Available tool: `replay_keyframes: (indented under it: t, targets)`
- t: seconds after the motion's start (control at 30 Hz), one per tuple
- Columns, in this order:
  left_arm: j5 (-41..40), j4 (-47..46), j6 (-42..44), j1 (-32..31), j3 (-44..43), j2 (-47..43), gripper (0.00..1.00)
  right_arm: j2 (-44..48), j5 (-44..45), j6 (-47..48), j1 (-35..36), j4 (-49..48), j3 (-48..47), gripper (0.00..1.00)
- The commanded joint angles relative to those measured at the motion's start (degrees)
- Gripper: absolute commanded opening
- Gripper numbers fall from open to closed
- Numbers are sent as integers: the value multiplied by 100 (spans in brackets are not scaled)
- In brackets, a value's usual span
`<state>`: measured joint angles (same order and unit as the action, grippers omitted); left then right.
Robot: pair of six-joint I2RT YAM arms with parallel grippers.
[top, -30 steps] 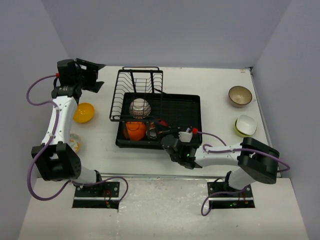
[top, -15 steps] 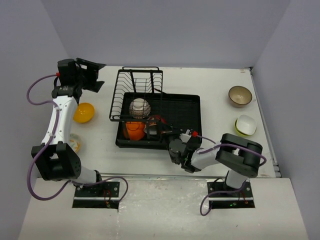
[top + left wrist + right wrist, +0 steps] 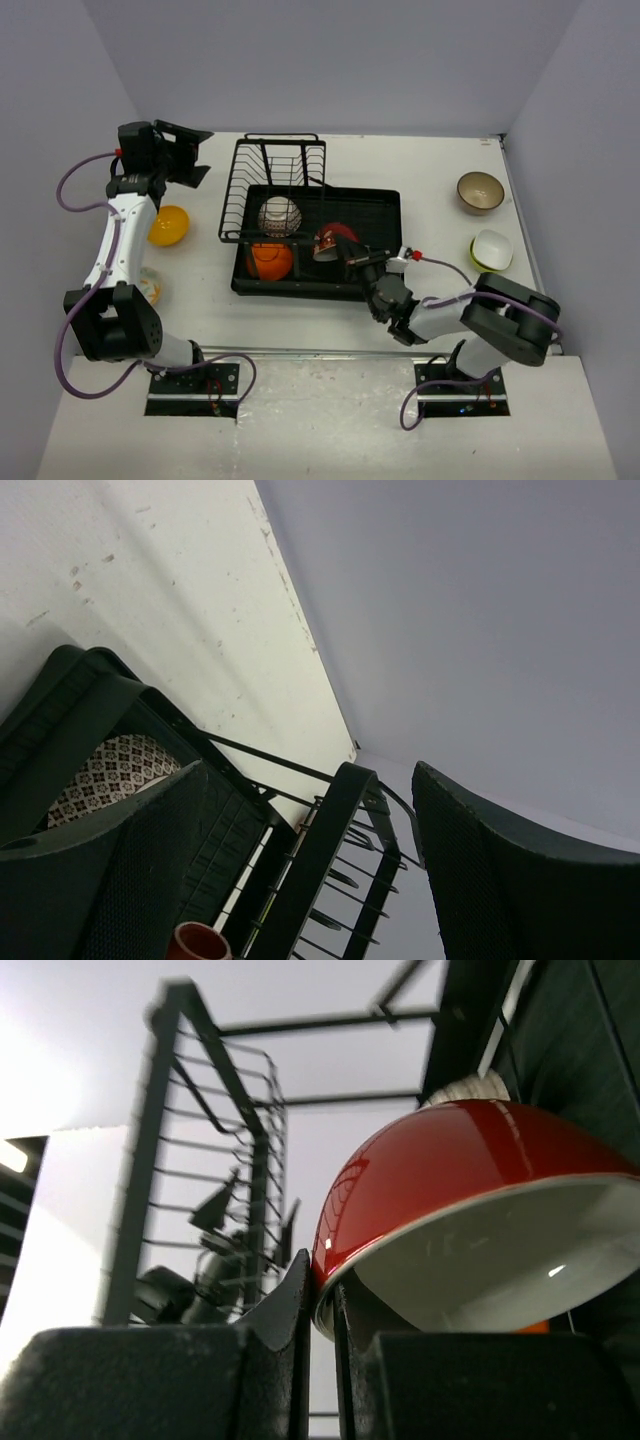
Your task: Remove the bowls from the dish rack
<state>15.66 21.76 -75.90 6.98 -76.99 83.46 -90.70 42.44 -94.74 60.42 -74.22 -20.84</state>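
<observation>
Right end effector [image 3: 320, 1285] seemingly pinches cropped red bowl [image 3: 450, 1175].

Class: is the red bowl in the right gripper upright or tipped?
Tipped: the red bowl, pinched by the right gripper, shows a slanted rim and its white inside.

Red bowl [image 3: 337, 238] tilted over black dish rack [image 3: 378, 222] holding orange bowl [image 3: 270, 260] and floral bowl [image 3: 279, 215].
</observation>
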Motion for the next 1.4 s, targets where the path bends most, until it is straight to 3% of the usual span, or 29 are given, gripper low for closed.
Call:
replay_keyframes:
  t: [0.0, 0.13, 0.2, 0.23, 0.3, 0.33, 0.4, 0.43, 0.63, 0.77, 0.83, 1.37]
  targets:
    - [78, -304, -48, -30, 61, -128, 83, 990, -384, 587, -486, -913, 80, 0]
    - [42, -330, -39, -30, 53, -137, 83, 2168, -1830, 808, -1303, 1070, -453, 0]
    - [34, -304, -13, -30, 35, -128, 83, 2766, -2316, 1211, -1839, 2556, -788, 0]
    - [34, -286, -13, -30, 26, -128, 83, 2898, -2980, 1317, -2294, 3797, -1303, 0]
    - [51, -260, 5, -39, 61, -128, 83, 3048, -3485, 1905, -2709, 4841, -1842, 0]
    - [42, -216, 48, -30, 44, -128, 82, 3006, -3810, 2089, -3199, 6064, -2497, 0]
    - [7, -32, 110, -30, 18, -128, 82, 2804, -4469, 2651, -3641, 7092, -3081, 0]
    - [-71, 30, 154, -30, 17, -137, 82, 2716, -4637, 2880, -4087, 8071, -3615, 0]
    - [-239, 513, 681, -101, -290, -23, 81, 1427, -5174, 4945, -5730, 10888, -5771, 0]
    - [-292, 602, 857, -118, -194, -119, 81, 318, -4895, 6299, -6393, 11841, -7072, 0]
    - [-292, 601, 884, -136, -54, -163, 81, -287, -4316, 6781, -6490, 12201, -7749, 0]
    - [-63, 530, 1446, -153, 211, -480, 82, -3391, -3102, 7347, -6684, 12790, -11046, 0]
